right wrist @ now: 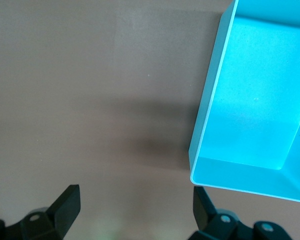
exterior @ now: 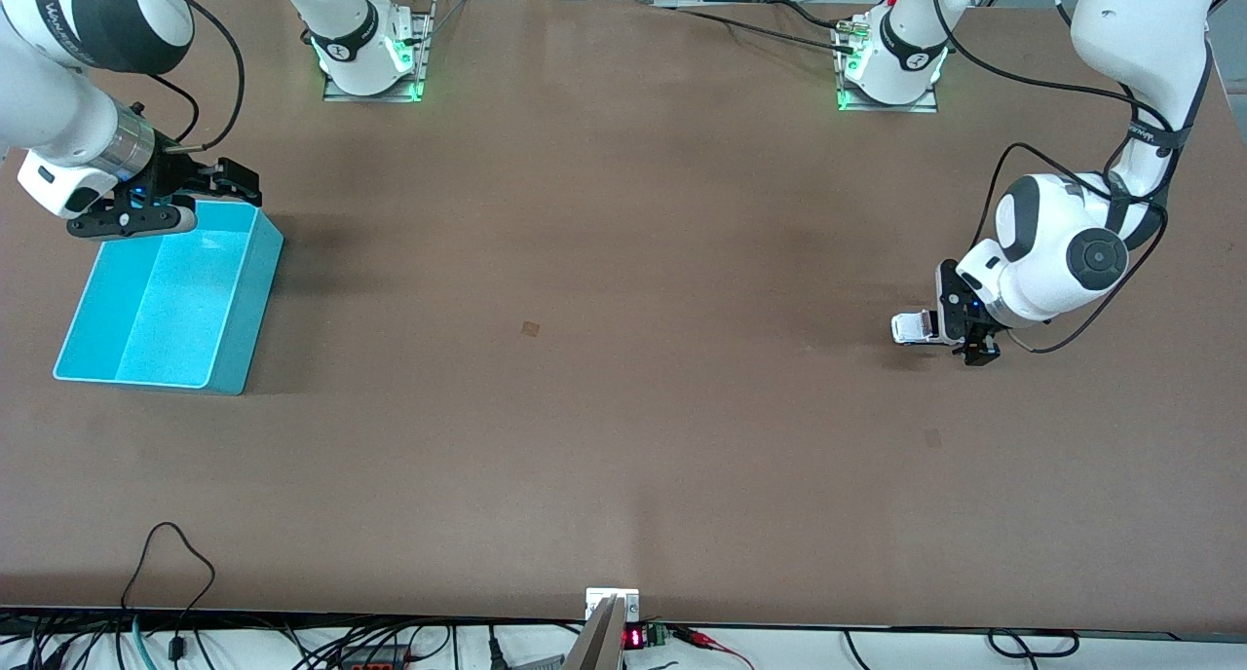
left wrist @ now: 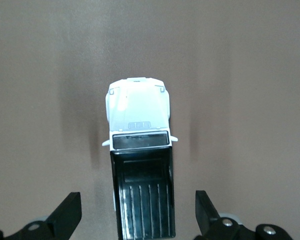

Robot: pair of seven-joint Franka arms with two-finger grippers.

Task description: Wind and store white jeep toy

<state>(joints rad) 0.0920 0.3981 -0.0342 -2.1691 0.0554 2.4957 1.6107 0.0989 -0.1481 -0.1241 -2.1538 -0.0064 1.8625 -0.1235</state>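
Cyan bin [right wrist: 255,110] beside spread pincer [right wrist: 135,210]

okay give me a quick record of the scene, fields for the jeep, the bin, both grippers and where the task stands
jeep: white jeep toy on the table, toward the left arm's end
bin: cyan bin, toward the right arm's end, nothing seen in it
left gripper: open, straddling the jeep's black rear, fingers apart from it
right gripper: open, over the bin's edge nearest the bases, waiting
task: jeep not yet gripped or stored
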